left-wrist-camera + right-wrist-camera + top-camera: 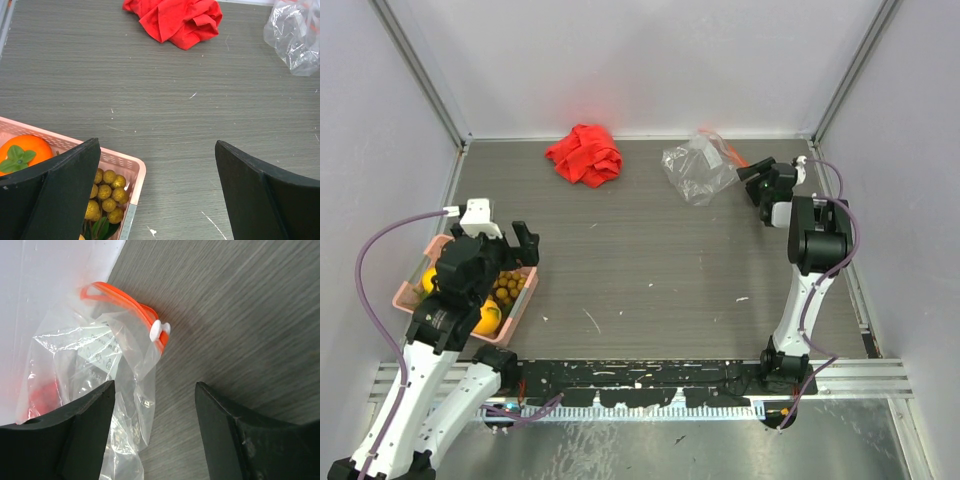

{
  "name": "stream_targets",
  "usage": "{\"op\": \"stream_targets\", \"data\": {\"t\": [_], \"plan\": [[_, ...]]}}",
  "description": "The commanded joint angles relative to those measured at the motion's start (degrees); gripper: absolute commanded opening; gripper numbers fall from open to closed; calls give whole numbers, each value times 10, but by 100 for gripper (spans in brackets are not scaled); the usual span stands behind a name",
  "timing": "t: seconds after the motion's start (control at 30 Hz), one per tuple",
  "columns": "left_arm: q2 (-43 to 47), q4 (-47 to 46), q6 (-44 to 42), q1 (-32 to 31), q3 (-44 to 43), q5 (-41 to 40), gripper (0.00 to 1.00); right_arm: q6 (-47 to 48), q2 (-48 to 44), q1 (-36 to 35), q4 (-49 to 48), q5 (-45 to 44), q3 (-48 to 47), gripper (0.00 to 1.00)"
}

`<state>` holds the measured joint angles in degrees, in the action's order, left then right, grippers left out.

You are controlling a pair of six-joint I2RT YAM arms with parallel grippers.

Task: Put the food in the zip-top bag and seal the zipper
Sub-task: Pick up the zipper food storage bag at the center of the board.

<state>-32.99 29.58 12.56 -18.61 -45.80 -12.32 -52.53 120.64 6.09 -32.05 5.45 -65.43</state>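
Observation:
The clear zip-top bag (697,168) lies crumpled at the back right of the table, also in the right wrist view (97,375) and the left wrist view (296,35). Its orange-red zipper (127,304) with a white slider tab (160,330) lies beyond my right gripper (155,405), which is open, with bag plastic between its fingers. The food sits in a pink basket (410,290) at the near left: olive-brown grapes (107,195), an orange (22,152), a yellow fruit (488,318). My left gripper (157,190) is open over the basket's right edge.
A crumpled red cloth (584,155) lies at the back centre, also in the left wrist view (177,19). Grey walls and metal frame posts close the table on the left, back and right. The right arm's base (785,365) stands at the near edge.

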Motion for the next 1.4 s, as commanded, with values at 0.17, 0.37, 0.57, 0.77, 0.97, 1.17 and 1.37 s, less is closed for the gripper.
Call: {"op": "stream_targets", "data": {"t": [0.17, 0.37, 0.57, 0.77, 0.97, 1.17, 1.37], "plan": [[3, -28, -9, 4, 2, 15, 98, -14, 61, 7, -53, 52, -71, 56], [-9, -26, -7, 4, -1, 35, 98, -4, 67, 9, -73, 72, -72, 41], [-27, -9, 11, 4, -21, 41, 98, 11, 49, 15, -95, 93, -54, 17], [-67, 37, 50, 4, -59, 55, 98, 50, -7, 16, -94, 107, -17, 1], [-73, 65, 91, 4, -77, 64, 98, 104, -88, 16, -82, 122, 34, 0], [-76, 60, 136, 4, -84, 114, 98, 198, -190, 11, -42, 128, 88, 0], [-94, 56, 174, 4, -94, 153, 98, 310, -318, -13, 33, 119, 117, 0]]}}
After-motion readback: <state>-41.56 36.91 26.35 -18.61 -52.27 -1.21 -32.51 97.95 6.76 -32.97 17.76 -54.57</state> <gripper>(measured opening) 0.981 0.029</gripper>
